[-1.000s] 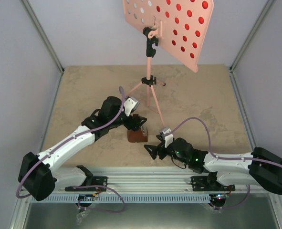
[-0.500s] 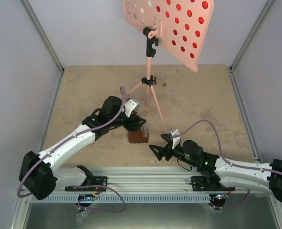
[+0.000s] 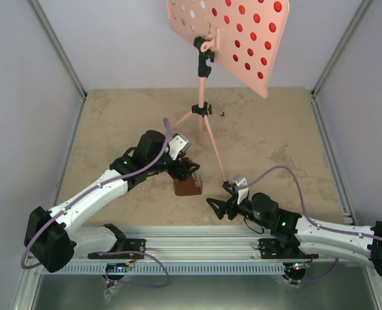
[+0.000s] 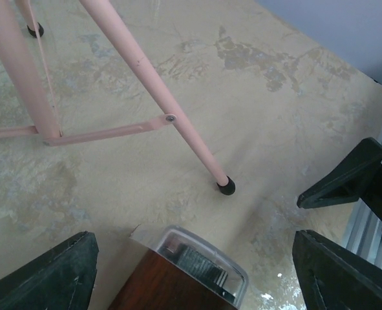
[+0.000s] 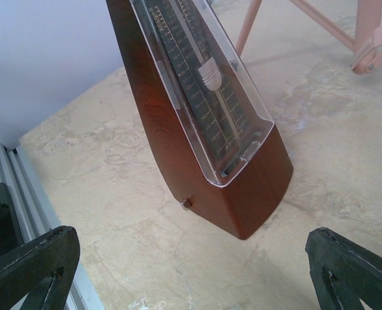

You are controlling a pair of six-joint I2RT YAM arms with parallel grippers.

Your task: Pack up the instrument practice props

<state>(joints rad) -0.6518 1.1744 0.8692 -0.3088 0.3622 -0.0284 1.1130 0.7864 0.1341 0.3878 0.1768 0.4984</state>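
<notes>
Two props out: stand (image 3: 202,90) upright, metronome (image 3: 188,187) on table (image 3: 113,116)
Left gripper (image 3: 189,169): apart, above metronome, empty
Right gripper (image 3: 218,205): apart, empty

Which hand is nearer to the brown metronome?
Left. The left hand hangs directly over the top of the metronome, fingers open on either side of it. The right hand sits low to its right, clearly apart, open and facing its clear front.
</notes>
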